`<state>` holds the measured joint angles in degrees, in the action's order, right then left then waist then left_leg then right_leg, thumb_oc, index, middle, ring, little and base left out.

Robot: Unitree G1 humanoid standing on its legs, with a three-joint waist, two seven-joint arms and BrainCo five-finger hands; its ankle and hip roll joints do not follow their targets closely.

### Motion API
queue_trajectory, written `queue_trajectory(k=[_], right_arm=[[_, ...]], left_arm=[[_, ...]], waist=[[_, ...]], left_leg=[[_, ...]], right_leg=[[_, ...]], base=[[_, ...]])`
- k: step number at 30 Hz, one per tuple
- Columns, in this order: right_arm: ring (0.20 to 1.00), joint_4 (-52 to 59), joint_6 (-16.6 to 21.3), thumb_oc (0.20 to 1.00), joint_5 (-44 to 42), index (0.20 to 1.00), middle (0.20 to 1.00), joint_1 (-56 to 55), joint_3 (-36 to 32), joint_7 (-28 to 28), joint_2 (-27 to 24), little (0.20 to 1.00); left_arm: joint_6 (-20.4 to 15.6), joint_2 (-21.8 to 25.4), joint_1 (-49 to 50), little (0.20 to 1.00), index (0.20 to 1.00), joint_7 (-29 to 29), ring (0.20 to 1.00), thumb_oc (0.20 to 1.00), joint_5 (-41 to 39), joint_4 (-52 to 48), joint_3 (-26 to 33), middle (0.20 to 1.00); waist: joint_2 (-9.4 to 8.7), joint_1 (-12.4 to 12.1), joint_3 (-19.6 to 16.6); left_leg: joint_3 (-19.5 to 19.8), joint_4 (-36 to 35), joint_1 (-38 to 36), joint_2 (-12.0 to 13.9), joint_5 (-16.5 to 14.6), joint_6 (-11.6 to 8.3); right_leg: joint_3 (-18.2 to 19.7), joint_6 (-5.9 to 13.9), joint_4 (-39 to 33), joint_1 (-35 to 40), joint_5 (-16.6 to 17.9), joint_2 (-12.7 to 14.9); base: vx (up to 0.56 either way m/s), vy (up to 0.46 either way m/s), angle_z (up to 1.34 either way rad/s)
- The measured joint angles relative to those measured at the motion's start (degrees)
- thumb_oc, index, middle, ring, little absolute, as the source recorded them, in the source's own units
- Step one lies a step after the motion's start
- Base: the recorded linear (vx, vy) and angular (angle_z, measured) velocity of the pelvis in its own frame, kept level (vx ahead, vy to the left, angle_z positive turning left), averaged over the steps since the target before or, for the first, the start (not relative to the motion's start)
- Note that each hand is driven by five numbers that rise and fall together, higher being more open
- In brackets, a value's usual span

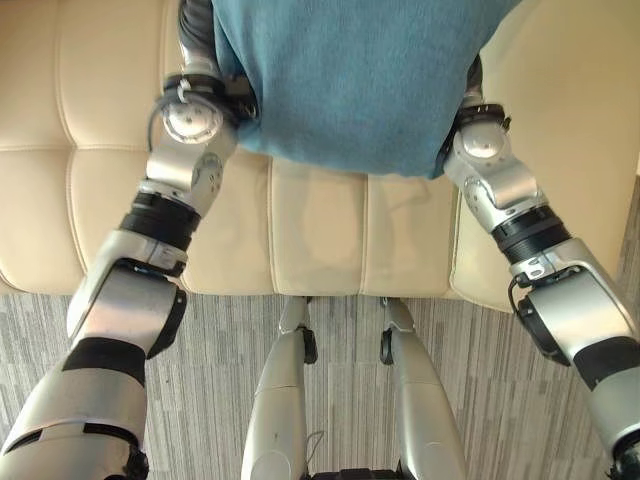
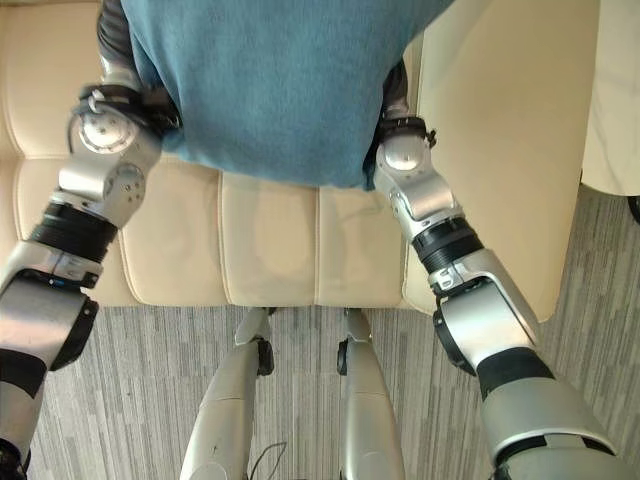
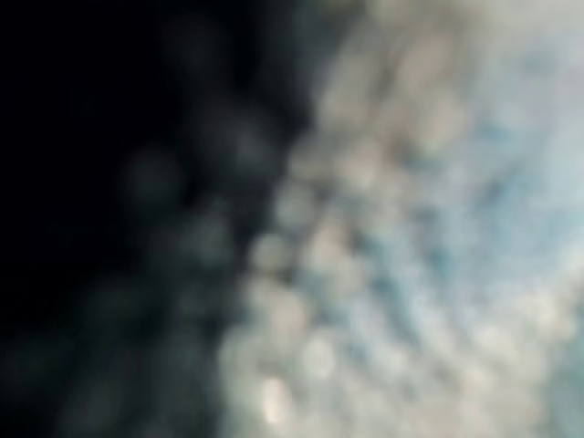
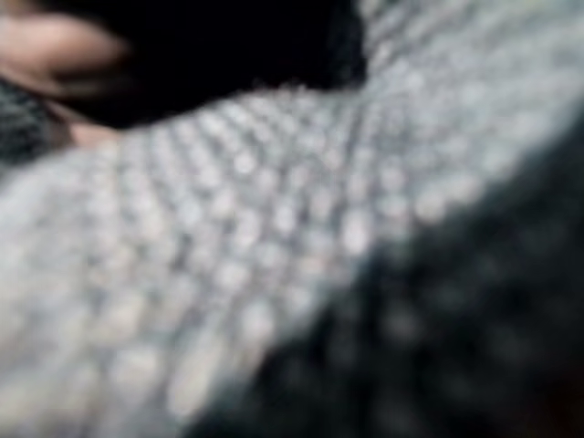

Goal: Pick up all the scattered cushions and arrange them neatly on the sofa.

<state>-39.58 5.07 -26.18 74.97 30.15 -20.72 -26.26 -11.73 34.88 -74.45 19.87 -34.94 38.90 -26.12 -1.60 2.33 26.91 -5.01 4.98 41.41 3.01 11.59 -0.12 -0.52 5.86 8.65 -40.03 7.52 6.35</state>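
Both eye views look steeply down, sharing sofa and blue cushion, wrist views pressed against fabric

Cream sofa, blue cushion above

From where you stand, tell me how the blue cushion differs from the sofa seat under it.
The blue cushion is teal with a knitted-looking fabric; the sofa seat is cream and smooth, like leather. The cushion is one plain surface, while the seat is divided by stitched seams into panels. The cushion is held up between both arms; the seat lies flat. Both look soft and padded.
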Motion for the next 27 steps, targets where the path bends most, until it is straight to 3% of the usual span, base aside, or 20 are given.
queue_trajectory(k=[2,3,4,5,6,7,8,12,15,17,19,21,24,25,27], right_arm=[[0.2,-3.1,-0.3,0.2,4.4,0.2,0.2,4.3,3.1,-2.6,-1.7,0.2],[0.555,-3.3,-0.6,0.555,7.3,0.555,0.555,6.1,3.9,-3.9,-2.7,0.555],[1.0,-3.9,-0.7,1.0,11.7,1.0,1.0,7.9,5.2,-6.2,-3.4,1.0],[1.0,-5.0,-0.7,1.0,14.5,1.0,1.0,9.3,5.6,-7.6,-3.4,1.0],[1.0,-7.3,-1.1,1.0,19.4,1.0,1.0,11.6,7.1,-10.6,-3.8,1.0],[1.0,-9.2,-1.8,1.0,22.5,1.0,1.0,13.4,8.7,-12.5,-4.3,1.0],[1.0,-9.4,-4.0,1.0,28.4,1.0,1.0,14.4,9.6,-14.8,-5.6,1.0],[1.0,-9.4,-7.9,1.0,37.2,1.0,1.0,14.4,9.8,-18.7,-9.3,1.0],[1.0,-9.4,-9.6,1.0,40.0,1.0,1.0,13.9,9.6,-21.3,-9.5,1.0],[1.0,-9.5,-10.2,1.0,40.6,1.0,1.0,11.5,5.9,-22.0,-8.2,1.0],[1.0,-9.6,-10.8,1.0,39.1,1.0,1.0,10.4,4.9,-21.9,-7.5,1.0],[1.0,-10.3,-10.3,1.0,35.6,1.0,1.0,7.2,2.1,-21.1,-6.4,1.0],[1.0,-10.8,-8.7,1.0,27.0,1.0,1.0,1.6,-6.9,-20.2,-2.4,1.0],[1.0,-11.5,-7.5,1.0,22.7,1.0,1.0,0.4,-11.2,-20.0,-0.6,1.0],[1.0,-12.1,-5.3,1.0,13.2,1.0,1.0,-1.7,-17.8,-19.5,1.9,1.0]], left_arm=[[0.2,0.3,-5.3,0.2,0.2,2.3,0.2,0.2,4.8,4.4,-3.2,0.2],[0.4,0.3,-7.2,0.2,0.2,3.6,0.2,0.2,7.2,5.3,-3.4,0.2],[0.7,0.1,-9.1,0.2,0.2,6.2,0.2,0.2,11.6,7.2,-4.1,0.2],[1.3,0.1,-10.5,0.504,0.504,7.9,0.504,0.504,14.3,8.9,-4.8,0.504],[3.0,0.1,-13.0,0.944,0.944,11.2,0.944,0.944,19.9,12.4,-6.8,0.944],[4.6,0.1,-15.3,1.0,1.0,13.1,1.0,1.0,23.6,15.7,-9.3,1.0],[8.2,0.5,-16.4,1.0,1.0,15.5,1.0,1.0,30.2,16.6,-10.2,1.0],[12.6,3.5,-15.9,1.0,1.0,17.2,1.0,1.0,39.0,16.7,-12.9,1.0],[13.5,3.1,-13.3,1.0,1.0,18.0,1.0,1.0,40.6,15.8,-11.5,1.0],[13.1,2.0,-10.8,1.0,1.0,18.3,1.0,1.0,40.0,15.5,-7.7,1.0],[12.7,1.4,-9.6,1.0,1.0,17.2,1.0,1.0,35.7,15.5,-6.6,1.0],[9.4,-1.6,-5.2,1.0,1.0,13.7,1.0,1.0,26.0,15.0,1.1,1.0],[6.4,-1.5,0.9,1.0,1.0,9.5,1.0,1.0,13.6,15.0,5.5,1.0],[5.8,-1.4,2.0,1.0,1.0,8.4,1.0,1.0,9.5,15.2,7.5,1.0],[4.5,-1.0,3.4,1.0,1.0,6.4,1.0,1.0,2.5,14.1,9.3,1.0]], waist=[[0.0,0.2,0.0],[0.0,0.3,0.0],[0.0,0.2,0.0],[-0.01,0.3,0.0],[-0.01,0.3,0.0],[-0.01,0.2,0.0],[-0.14,0.3,0.1],[-0.28,-0.1,0.1],[-0.47,0.1,0.2],[-0.57,0.4,0.2],[-0.76,0.5,0.3],[-0.77,0.6,0.3],[-1.33,1.7,-0.4],[-1.57,1.7,-0.6],[-1.77,1.3,-0.7]], left_leg=[[1.0,0.9,2.5,0.1,0.1,-0.2],[1.4,0.9,3.7,0.2,0.2,-0.3],[1.6,0.9,4.8,0.4,0.3,-0.47],[1.8,0.9,5.6,0.4,0.5,-0.7],[2.2,0.9,6.7,0.4,0.8,-0.99],[2.5,1.0,7.6,0.4,1.0,-1.02],[3.1,1.1,8.9,0.4,1.2,-1.03],[3.9,1.5,10.8,-0.3,1.6,-0.95],[4.0,1.6,10.9,-0.6,1.9,-0.75],[4.0,1.7,10.3,-0.8,1.9,-0.69],[3.7,1.7,9.5,-0.9,2.1,-0.51],[3.5,1.7,7.4,-1.0,2.1,-0.5],[3.4,1.6,5.3,-0.9,1.7,-0.51],[3.3,1.6,5.2,-0.9,0.7,-0.76],[2.7,1.6,5.3,-0.8,1.0,-1.01]], right_leg=[[-0.9,-0.15,0.1,-1.7,-0.2,-0.1],[-1.2,-0.15,0.2,-2.8,-0.2,-0.2],[-1.4,-0.16,0.4,-3.9,-0.1,-0.2],[-1.6,-0.16,0.7,-4.7,-0.1,-0.2],[-1.7,-0.16,1.3,-6.0,-0.2,-0.4],[-1.8,-0.17,1.6,-6.8,-0.2,-0.4],[-2.5,-0.42,2.6,-8.3,-0.3,-0.4],[-2.6,-0.41,6.0,-11.2,-1.7,0.2],[-2.6,-0.52,8.3,-12.3,-2.5,0.7],[-2.5,-0.5,9.3,-12.2,-2.9,0.9],[-2.2,-0.51,10.1,-12.0,-2.9,1.0],[-2.0,-0.52,10.1,-9.9,-2.9,1.1],[-1.9,-0.46,10.0,-7.8,-3.6,1.1],[-1.2,-0.59,9.9,-7.8,-4.8,1.0],[-0.7,-0.76,10.0,-8.6,-4.2,0.9]], base=[[0.02,-0.059,0.12],[0.02,-0.067,0.12],[0.02,-0.072,0.09],[0.02,-0.06,0.06],[0.02,-0.054,0.05],[0.03,-0.038,0.1],[0.04,-0.057,0.12],[0.02,-0.011,0.11],[0.0,0.01,0.06],[-0.02,0.037,0.04],[-0.03,0.032,-0.04],[0.0,0.0,0.0],[0.02,0.042,-0.02],[-0.09,0.069,-0.08],[0.0,0.06,-0.14]])
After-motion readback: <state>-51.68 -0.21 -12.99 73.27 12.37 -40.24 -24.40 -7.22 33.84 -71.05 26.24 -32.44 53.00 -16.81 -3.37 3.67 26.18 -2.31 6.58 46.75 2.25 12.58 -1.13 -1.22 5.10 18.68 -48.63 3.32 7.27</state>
